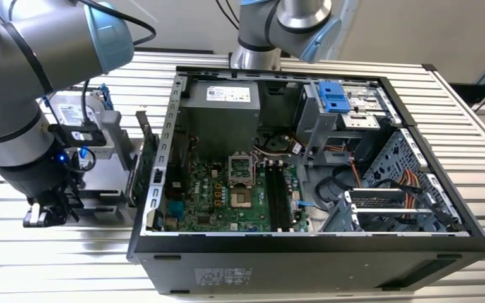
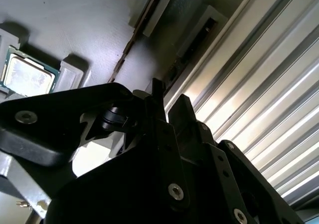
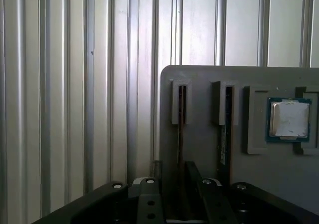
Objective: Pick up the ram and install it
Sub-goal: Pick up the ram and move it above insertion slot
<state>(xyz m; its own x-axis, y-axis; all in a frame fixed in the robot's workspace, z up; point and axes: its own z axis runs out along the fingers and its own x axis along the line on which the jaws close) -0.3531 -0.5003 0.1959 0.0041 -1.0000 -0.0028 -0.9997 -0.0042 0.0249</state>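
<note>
We find the end effector [image 1: 45, 213] low over the grey tray [image 1: 99, 180] on the bench [image 1: 57, 271]. It is at the 9 o'clock side of the computer case [image 1: 310, 255], toward the exterior view's left. In the first wrist view the ram [image 3: 181, 109] stands on edge in a tray slot, and the end effector [image 3: 172, 178] straddles that slot's line. We read it as parted only narrowly, with a slim lit gap in the second wrist view, and holding nothing.

Risks, as we judge them:
- The gap leaves little margin, so a slight offset could land a fingertip [image 3: 149, 184] on the slot wall or on the stick's top edge and jam it.
- A second stick [image 3: 225, 134] sits in the neighbouring slot, between the ram and the processor chip [image 3: 289, 118], and a sideways slip could knock it.
- An off-centre grip could let the ram tilt and bind in its slot.

Hard to make out:
- Only the ram's thin edge shows, because the wrist views see it edge-on.
- We cannot tell how far the pads sit from it, or whether they touch.
- In the exterior view the arm [image 1: 23, 126] covers part of the tray.
</note>
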